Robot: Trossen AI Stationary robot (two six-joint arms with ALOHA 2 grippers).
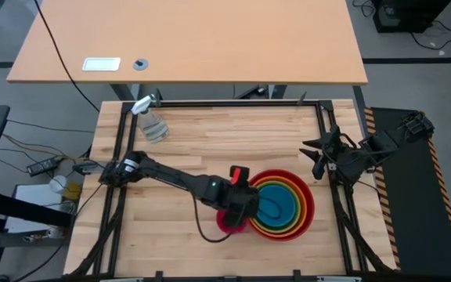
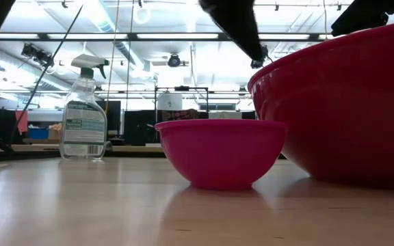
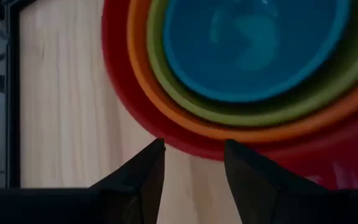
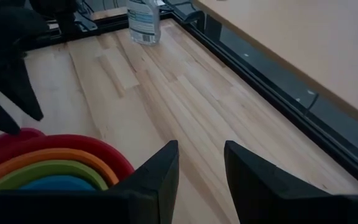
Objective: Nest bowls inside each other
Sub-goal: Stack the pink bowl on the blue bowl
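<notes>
Four bowls sit nested on the table's near right: red (image 1: 308, 215) outermost, then orange (image 1: 266, 182), green (image 1: 296, 190) and blue (image 1: 282, 205) innermost. The small pink bowl (image 2: 219, 152) stands upright on its base close beside the red bowl's (image 2: 347, 109) left side; in the high view the left arm partly hides the pink bowl (image 1: 225, 222). My left gripper (image 1: 247, 208) hovers open over the table at the red bowl's left rim (image 3: 166, 137), with nothing between the fingers (image 3: 194, 146). My right gripper (image 1: 315, 153) waits open at the table's right edge (image 4: 201, 146).
A clear spray bottle (image 1: 151, 121) stands near the table's far left corner (image 2: 84, 109). A black frame rail (image 1: 233, 104) runs around the tabletop. Bare wood lies between the bottle and the bowls. A larger desk (image 1: 186, 39) stands beyond the far edge.
</notes>
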